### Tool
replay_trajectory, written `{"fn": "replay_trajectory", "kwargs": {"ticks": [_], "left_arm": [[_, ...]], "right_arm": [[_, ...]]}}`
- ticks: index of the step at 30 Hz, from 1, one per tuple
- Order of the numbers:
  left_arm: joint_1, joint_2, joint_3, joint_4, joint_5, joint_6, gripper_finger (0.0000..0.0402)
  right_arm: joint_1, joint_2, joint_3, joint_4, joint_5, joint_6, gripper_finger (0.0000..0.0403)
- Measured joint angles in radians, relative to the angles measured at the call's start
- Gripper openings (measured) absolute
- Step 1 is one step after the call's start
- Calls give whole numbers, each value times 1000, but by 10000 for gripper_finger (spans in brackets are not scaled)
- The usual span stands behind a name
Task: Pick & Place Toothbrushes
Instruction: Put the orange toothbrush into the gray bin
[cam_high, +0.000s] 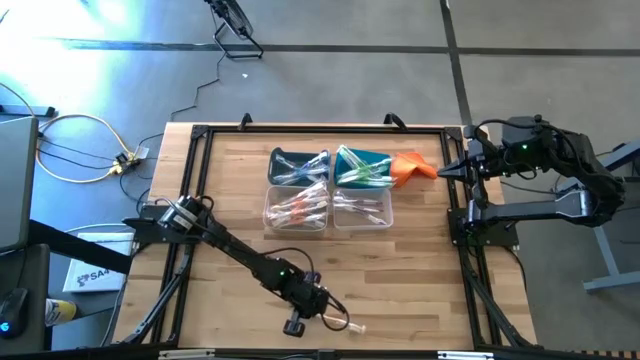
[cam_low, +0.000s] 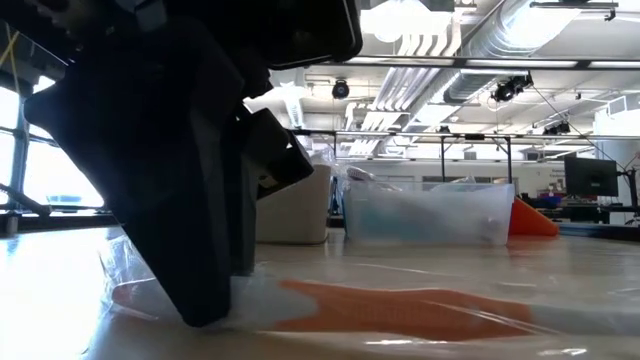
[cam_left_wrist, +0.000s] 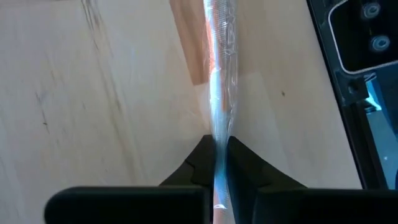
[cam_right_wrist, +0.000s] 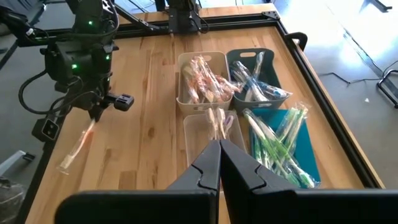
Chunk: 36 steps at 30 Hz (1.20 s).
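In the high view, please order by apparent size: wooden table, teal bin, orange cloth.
1. Wooden table, by far the largest.
2. Teal bin.
3. Orange cloth, beside the bin and plainly smaller.

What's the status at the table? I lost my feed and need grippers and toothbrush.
Left gripper shut on orange-and-white toothbrush, near the table's front edge. Right gripper shut, empty, parked by the orange cloth. Nothing in the way.
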<state>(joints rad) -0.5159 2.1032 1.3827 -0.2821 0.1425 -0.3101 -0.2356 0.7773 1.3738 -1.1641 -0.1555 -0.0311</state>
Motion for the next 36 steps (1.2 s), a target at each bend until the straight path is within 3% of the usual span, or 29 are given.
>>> {"fn": "replay_trajectory", "kwargs": {"ticks": [9, 26, 36], "left_arm": [[41, -66, -6, -20, -13, -17, 12], [292, -269, -1, -13, -20, -17, 11], [361, -349, -1, -9, -44, -49, 11]], "right_arm": [[0, 0, 0, -12, 5, -23, 3], [0, 0, 0, -62, 26, -21, 2], [0, 0, 0, -61, 26, -19, 2]]}}
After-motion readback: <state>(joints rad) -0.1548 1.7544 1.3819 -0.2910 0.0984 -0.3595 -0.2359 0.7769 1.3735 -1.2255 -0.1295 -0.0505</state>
